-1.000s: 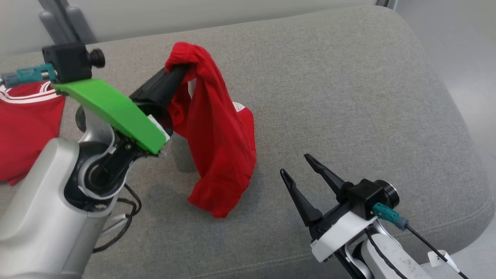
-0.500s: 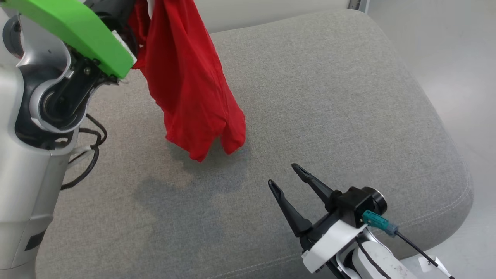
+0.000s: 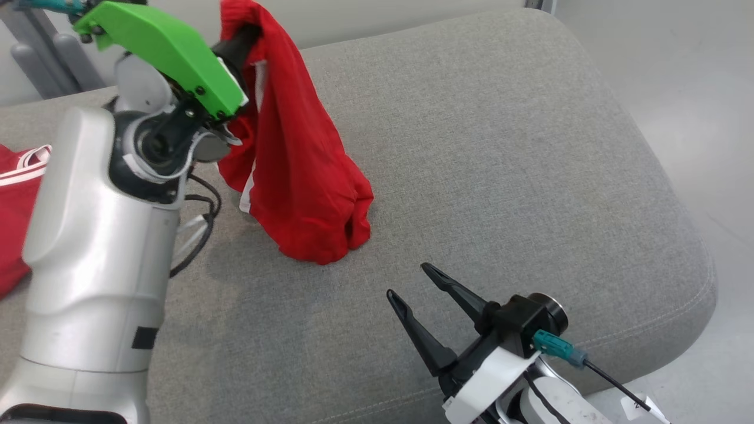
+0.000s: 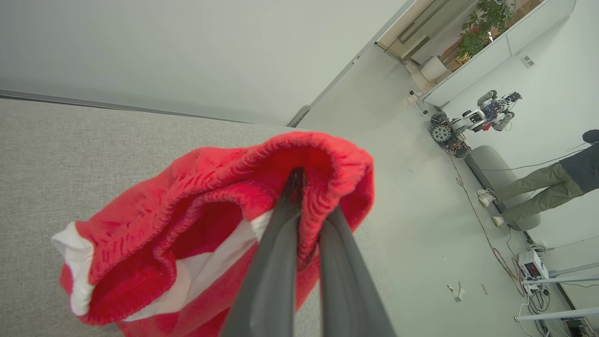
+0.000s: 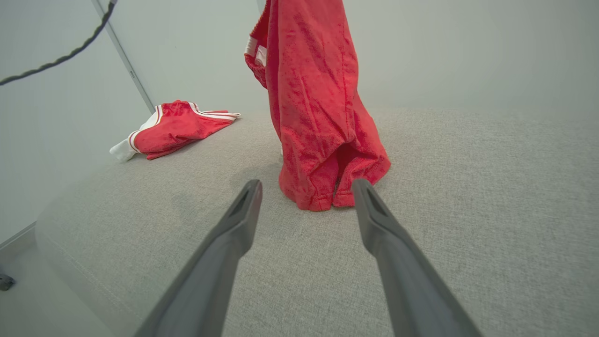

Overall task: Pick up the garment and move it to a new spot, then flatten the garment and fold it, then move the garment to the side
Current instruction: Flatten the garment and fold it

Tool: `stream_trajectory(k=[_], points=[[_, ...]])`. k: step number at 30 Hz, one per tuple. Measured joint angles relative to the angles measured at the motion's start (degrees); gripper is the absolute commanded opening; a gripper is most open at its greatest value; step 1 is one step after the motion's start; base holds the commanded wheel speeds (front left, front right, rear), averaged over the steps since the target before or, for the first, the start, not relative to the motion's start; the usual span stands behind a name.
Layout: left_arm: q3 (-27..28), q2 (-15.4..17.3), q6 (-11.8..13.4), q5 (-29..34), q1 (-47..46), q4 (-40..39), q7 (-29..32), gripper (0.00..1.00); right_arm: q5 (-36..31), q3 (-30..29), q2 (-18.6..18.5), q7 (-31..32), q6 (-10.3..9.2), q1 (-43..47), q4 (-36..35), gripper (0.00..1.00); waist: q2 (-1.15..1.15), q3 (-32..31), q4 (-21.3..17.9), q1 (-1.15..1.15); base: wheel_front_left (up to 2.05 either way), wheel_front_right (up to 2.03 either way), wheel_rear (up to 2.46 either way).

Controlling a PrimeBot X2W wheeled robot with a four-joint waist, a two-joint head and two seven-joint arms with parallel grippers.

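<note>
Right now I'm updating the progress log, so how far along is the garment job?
Done: the red shorts are picked up, the left gripper shut on their waistband. In hand: the move to a new spot, with the shorts hanging and their hem touching the grey cushion. Left: flattening, folding and moving aside; the shorts are bunched, and the open right gripper holds nothing.

Red garment (image 3: 300, 171), vert., btm on cushion (image 3: 500, 147)

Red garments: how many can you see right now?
2. One red garment hangs from the left gripper, lower end on the grey cushion; a white-striped red garment lies at the cushion's left end. The left arm may hide more.
</note>
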Motion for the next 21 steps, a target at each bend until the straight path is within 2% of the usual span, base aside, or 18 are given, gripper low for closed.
stream_trajectory(k=[7, 18, 21], points=[[-0.77, -7.10, 0.00, 2.93, 0.81, 3.50, 1.91, 0.00, 1.64, 3.16, -0.02, 0.00, 0.00, -2.40, -1.42, 1.00, 0.00, 1.61, -2.04, 0.00, 0.00, 0.00, 0.00], [1.57, -5.71, 0.00, 5.21, -2.06, 8.43, 2.77, 0.00, 6.26, 12.85, -0.10, 0.00, 0.00, -7.82, -4.44, 1.00, 0.00, 5.40, -8.72, 0.00, 0.00, 0.00, 0.00], [-0.62, -5.16, 0.00, 0.47, -2.49, 8.26, 2.74, 0.00, 7.65, 15.68, -0.11, 0.00, 0.00, -9.41, -5.17, 1.00, 0.00, 6.53, -10.53, 0.00, 0.00, 0.00, 0.00]])
